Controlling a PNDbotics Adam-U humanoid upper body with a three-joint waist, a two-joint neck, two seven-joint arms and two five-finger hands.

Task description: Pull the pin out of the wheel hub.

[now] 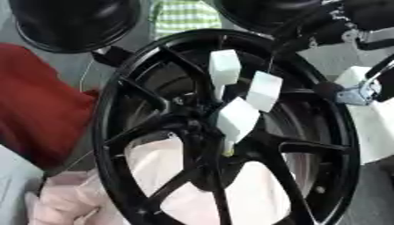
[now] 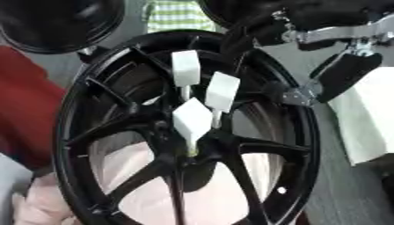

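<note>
Still seated, white pins (image 1: 237, 119) in wheel hub (image 1: 202, 132), robot hand (image 2: 338, 74) right

The right robot hand (image 2: 346, 74) is built of glossy black shells, one of them a long rounded slab with a smooth face. Just beside it, a silver metal bracket (image 2: 296, 94) joins the black parts, with small screw heads showing on its plate. Above the robot hand, a flat silver bar (image 2: 342, 31) runs along the black arm (image 2: 323, 15), whose casing is bulky and rounded. Its fingers cannot be made out.
</note>
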